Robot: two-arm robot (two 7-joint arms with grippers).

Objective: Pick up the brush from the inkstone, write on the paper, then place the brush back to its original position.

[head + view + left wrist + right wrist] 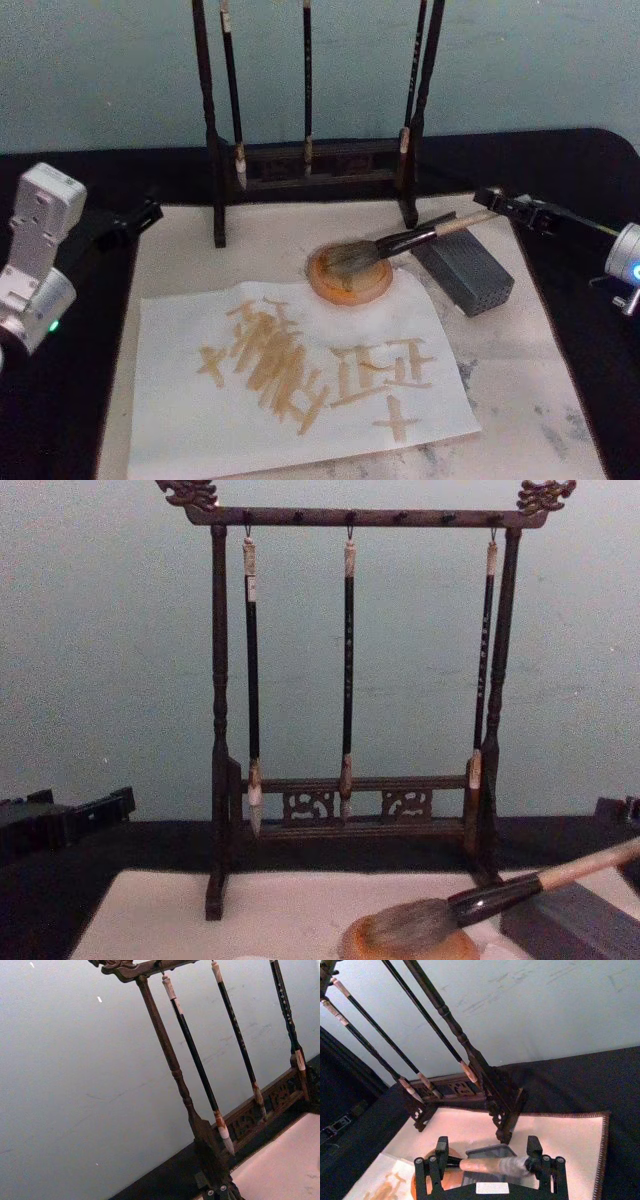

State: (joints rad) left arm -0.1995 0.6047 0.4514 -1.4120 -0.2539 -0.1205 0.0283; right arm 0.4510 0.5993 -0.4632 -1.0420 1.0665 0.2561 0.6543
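Observation:
The brush [400, 243] lies with its bushy head on the round orange-brown inkstone [349, 288] and its pale handle propped on a grey block [465, 268]. It also shows in the chest view as brush [470, 908] on inkstone [410, 948]. My right gripper [497, 201] hangs at the handle's far end, open. In the right wrist view the handle [490, 1164] runs across the wide gap of the right gripper [487, 1152], untouched. The white paper [180, 410] carries several tan strokes in front of the inkstone. My left gripper [130, 220] is parked at the mat's left edge.
A dark wooden rack [310, 170] with three slim hanging brushes [349, 670] stands behind the inkstone. A beige felt mat [530, 400] lies under the paper on a black tablecloth. A pale blue-green wall closes the back.

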